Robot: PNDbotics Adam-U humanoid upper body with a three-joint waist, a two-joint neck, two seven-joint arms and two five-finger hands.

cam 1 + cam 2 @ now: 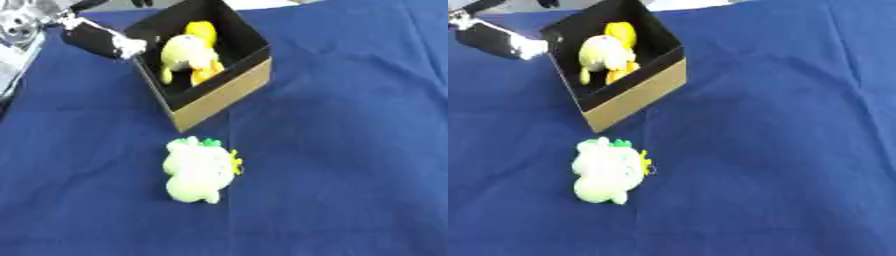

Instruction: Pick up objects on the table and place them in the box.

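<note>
I see left hand at left wall of box; whether fingers spread or curled, I cannot tell. Yellow plush already inside, right of fingers. Pale green plush on desk, well below fingers. Next: reach down, grasp it.

test tabletop: blue cloth, cardboard box

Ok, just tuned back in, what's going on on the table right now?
A yellow plush toy already lies inside the black box. The left hand is at the box's left rim; its fingers are unclear. A pale green plush toy lies on the blue cloth in front of the box, untouched. The right hand is out of view.
</note>
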